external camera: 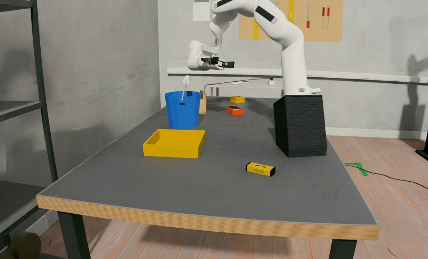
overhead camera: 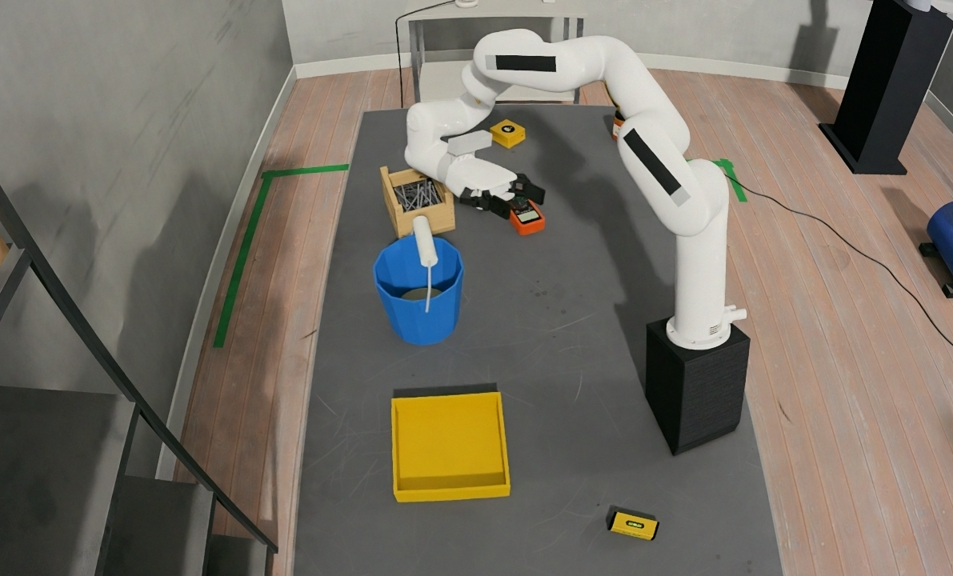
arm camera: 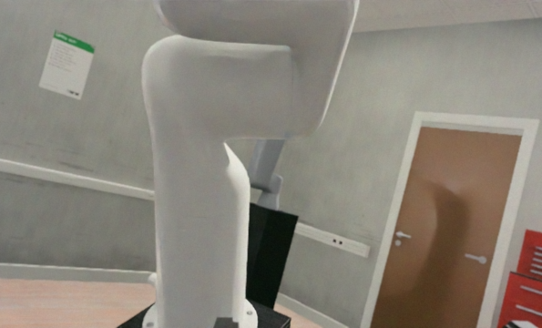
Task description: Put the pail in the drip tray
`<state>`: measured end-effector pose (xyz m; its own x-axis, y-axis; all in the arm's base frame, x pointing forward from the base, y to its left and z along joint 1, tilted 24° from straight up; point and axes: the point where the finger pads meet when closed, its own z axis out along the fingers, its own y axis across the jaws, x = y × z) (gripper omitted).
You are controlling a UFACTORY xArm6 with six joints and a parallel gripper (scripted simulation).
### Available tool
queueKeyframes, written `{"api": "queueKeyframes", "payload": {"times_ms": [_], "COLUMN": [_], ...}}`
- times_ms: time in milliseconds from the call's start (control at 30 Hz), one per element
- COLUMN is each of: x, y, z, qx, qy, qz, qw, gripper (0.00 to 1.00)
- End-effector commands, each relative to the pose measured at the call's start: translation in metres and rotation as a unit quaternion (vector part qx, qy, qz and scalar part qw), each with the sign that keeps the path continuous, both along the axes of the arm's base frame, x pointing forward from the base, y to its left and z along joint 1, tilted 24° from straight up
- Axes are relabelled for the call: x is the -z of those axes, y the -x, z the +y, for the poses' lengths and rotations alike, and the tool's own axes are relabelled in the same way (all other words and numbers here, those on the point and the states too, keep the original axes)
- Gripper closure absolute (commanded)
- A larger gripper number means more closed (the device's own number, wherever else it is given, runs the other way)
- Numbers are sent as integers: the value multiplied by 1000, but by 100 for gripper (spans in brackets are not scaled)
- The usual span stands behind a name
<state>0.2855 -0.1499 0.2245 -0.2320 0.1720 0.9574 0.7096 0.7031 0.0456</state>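
The blue pail (overhead camera: 418, 290) stands upright on the grey table, its white handle (overhead camera: 426, 250) raised above the rim; it also shows in the exterior view (external camera: 183, 109). The yellow drip tray (overhead camera: 449, 446) lies empty nearer the table's front end, apart from the pail, and shows in the exterior view (external camera: 174, 142). My gripper (overhead camera: 506, 197) is open and empty, held level high above the table beyond the pail, fingers pointing sideways (external camera: 225, 63). The wrist view shows my own arm (arm camera: 216, 182) and the room wall.
A wooden crate of nails (overhead camera: 416, 198) sits just behind the pail. An orange meter (overhead camera: 526, 215) lies under the gripper, a yellow box (overhead camera: 507, 132) farther back. A small yellow level (overhead camera: 632, 524) lies near the front. The arm's black pedestal (overhead camera: 695, 386) stands at the right.
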Motion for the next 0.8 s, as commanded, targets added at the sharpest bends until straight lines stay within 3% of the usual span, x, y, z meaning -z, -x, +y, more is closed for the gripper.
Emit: {"api": "queueKeyframes", "payload": {"times_ms": [0,167,300,533,600,633,767], "x": [-1,-1,-3,-4,-4,-5,-6], "y": [0,-3,-19,-38,-38,-46,-55], "z": [0,0,0,0,0,0,0], "qx": [0,3,27,54,54,65,78], "qy": [1,14,82,162,162,196,235], "qz": [-1,-8,-42,-82,-82,-99,-118], "qw": [1000,1000,995,982,982,973,962], "gripper": [0,0,0,0,0,0,0]}}
